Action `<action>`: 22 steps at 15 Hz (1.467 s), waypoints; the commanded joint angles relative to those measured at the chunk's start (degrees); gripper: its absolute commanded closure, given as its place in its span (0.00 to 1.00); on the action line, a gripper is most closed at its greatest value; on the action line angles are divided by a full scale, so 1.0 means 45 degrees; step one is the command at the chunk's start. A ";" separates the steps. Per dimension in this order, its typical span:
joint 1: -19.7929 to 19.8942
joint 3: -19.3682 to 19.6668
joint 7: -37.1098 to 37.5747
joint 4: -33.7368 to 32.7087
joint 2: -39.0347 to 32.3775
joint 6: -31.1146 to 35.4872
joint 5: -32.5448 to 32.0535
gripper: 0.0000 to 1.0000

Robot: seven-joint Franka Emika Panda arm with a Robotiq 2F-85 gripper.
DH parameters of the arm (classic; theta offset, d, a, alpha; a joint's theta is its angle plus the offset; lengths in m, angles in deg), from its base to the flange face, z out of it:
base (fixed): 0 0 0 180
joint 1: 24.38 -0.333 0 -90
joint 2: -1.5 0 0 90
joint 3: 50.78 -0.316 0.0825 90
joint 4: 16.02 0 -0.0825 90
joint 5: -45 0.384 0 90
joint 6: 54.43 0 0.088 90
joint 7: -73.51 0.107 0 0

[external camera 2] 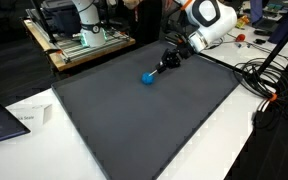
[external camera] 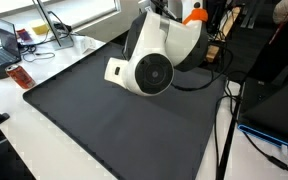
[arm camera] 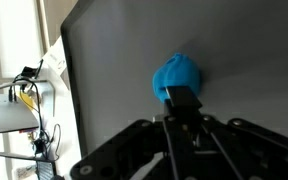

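A small bright blue soft-looking object [external camera 2: 148,77] rests on the dark grey mat [external camera 2: 144,125] near its far edge. My gripper [external camera 2: 162,65] reaches down to it at a slant from the white arm [external camera 2: 206,25]. In the wrist view the black fingers [arm camera: 184,100] stand pressed together with their tip over the near edge of the blue object [arm camera: 177,74], gripping the white stick that runs to it. The blue object touches the mat [arm camera: 124,60]. In an exterior view the arm's big white joint [external camera: 149,65] fills the middle and hides the gripper and the blue object.
A laptop [external camera: 4,45] and a red item [external camera: 21,77] lie on the white table beyond the mat [external camera: 114,130]. Cables [external camera 2: 264,80] run along the mat's side. A machine on a wooden stand [external camera 2: 79,35] sits behind. Papers [external camera 2: 29,115] lie near a corner.
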 commanded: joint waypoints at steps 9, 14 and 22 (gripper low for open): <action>-0.1212 -0.0294 0.0370 -0.0527 0.0302 -0.1355 0.0095 0.97; -0.1491 -0.0401 0.0084 -0.0927 0.0294 -0.1627 0.0034 0.97; -0.0502 -0.1156 -0.2377 -0.0201 0.1608 -0.0601 0.0931 0.97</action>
